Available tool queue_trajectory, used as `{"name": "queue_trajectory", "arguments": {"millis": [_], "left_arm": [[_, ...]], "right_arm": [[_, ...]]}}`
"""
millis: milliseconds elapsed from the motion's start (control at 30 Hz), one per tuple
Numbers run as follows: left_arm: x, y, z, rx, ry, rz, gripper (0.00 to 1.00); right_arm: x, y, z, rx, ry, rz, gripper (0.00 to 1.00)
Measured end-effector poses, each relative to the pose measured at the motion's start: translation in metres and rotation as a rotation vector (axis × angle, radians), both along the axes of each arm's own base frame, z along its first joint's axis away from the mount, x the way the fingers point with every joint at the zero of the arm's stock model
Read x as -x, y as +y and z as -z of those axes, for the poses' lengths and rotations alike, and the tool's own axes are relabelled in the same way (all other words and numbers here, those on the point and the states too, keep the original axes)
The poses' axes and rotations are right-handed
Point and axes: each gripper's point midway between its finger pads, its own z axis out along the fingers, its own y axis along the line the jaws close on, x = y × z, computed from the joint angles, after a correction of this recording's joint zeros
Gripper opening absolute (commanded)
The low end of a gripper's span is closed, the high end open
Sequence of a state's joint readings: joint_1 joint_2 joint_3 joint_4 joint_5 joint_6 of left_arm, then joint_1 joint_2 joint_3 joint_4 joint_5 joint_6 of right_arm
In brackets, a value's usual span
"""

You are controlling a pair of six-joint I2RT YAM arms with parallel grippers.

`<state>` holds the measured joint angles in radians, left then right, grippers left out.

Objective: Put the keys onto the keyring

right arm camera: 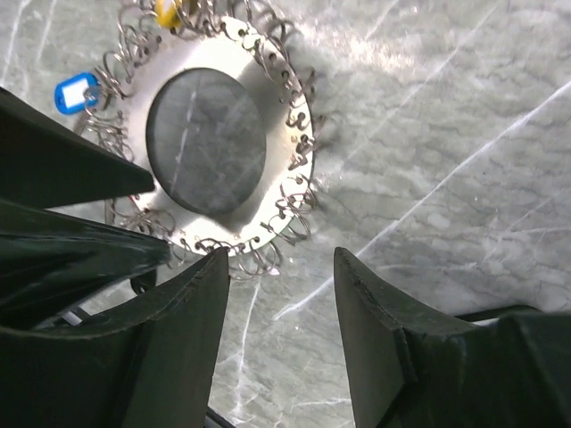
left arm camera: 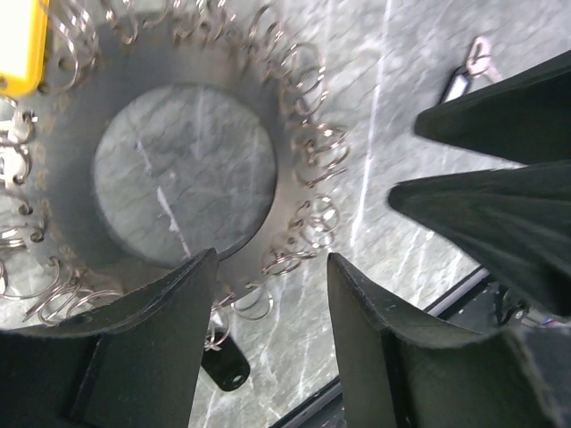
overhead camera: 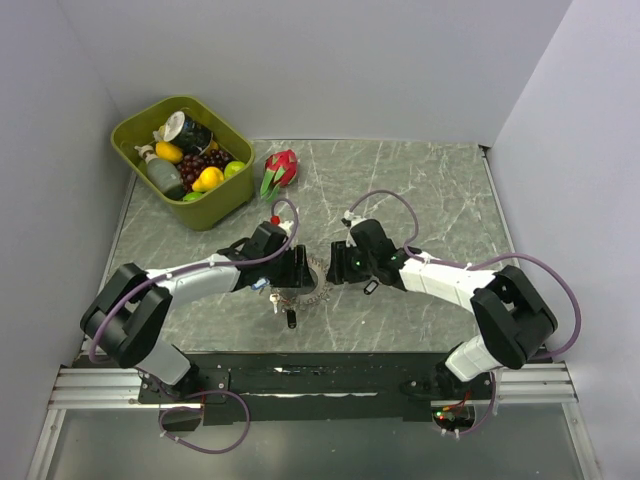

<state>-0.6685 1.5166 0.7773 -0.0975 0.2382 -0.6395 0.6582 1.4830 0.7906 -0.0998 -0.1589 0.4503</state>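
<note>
- Top view: bright, even overhead light, sharp throughout; soft shadows on the table [overhead camera: 420, 190].
- Right wrist view: glare on the keyring [right arm camera: 290, 116] at 11 o'clock; right gripper [right arm camera: 281, 256] blurred at 6 o'clock.
- Left wrist view: dimmer; keyring shaded and soft at 10 o'clock.

walls [overhead camera: 300, 60]: plain pale grey | table [overhead camera: 440, 190]: grey-green marbled top | light: even, soft

A large flat silvery metal keyring [left arm camera: 62, 205], fringed with small wire loops, lies on the grey-green marbled counter [left arm camera: 393, 53]. The left end effector [left arm camera: 272, 303] stands over its near rim, black fingers [left arm camera: 152, 357] apart. A small black tag [left arm camera: 223, 366] lies beneath them. A yellow plastic tag [left arm camera: 20, 45] sits upper left. A black-tagged key [left arm camera: 459, 82] lies apart, upper right, near the right end effector [left arm camera: 406, 160].
</note>
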Motion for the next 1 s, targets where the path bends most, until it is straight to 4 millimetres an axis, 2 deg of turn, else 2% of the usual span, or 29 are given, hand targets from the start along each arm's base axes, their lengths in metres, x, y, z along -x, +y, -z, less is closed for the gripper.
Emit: {"name": "queue_trajectory", "arguments": {"millis": [233, 333, 400, 533, 600, 700, 733, 900, 1000], "left_arm": [[-0.004, -0.002, -0.008, 0.003, -0.025, 0.013, 0.58], [-0.005, 0.000, -0.012, 0.001, -0.036, 0.011, 0.59], [-0.007, 0.001, -0.019, 0.009, -0.058, 0.005, 0.60], [-0.015, 0.006, -0.043, 0.033, -0.135, -0.020, 0.64], [-0.019, 0.010, -0.058, 0.042, -0.189, -0.041, 0.67], [-0.024, 0.018, -0.079, 0.051, -0.267, -0.077, 0.79], [-0.025, 0.021, -0.086, 0.056, -0.295, -0.089, 0.80], [-0.034, 0.038, -0.121, 0.064, -0.423, -0.165, 0.91], [-0.038, 0.049, -0.140, 0.069, -0.490, -0.218, 0.94]], "right_arm": [[0.006, 0.000, 0.003, -0.010, 0.013, -0.015, 0.59], [0.007, -0.004, -0.002, -0.005, -0.009, -0.010, 0.64], [0.004, -0.009, -0.014, -0.005, -0.055, -0.002, 0.73], [-0.008, -0.025, -0.062, -0.031, -0.225, 0.053, 0.87], [-0.013, -0.038, -0.089, -0.047, -0.319, 0.094, 0.98], [-0.018, -0.062, -0.115, -0.043, -0.431, 0.169, 0.99], [-0.020, -0.072, -0.121, -0.033, -0.464, 0.199, 1.00], [-0.025, -0.125, -0.138, 0.026, -0.587, 0.356, 1.00], [-0.034, -0.166, -0.142, 0.089, -0.638, 0.491, 1.00]]}}
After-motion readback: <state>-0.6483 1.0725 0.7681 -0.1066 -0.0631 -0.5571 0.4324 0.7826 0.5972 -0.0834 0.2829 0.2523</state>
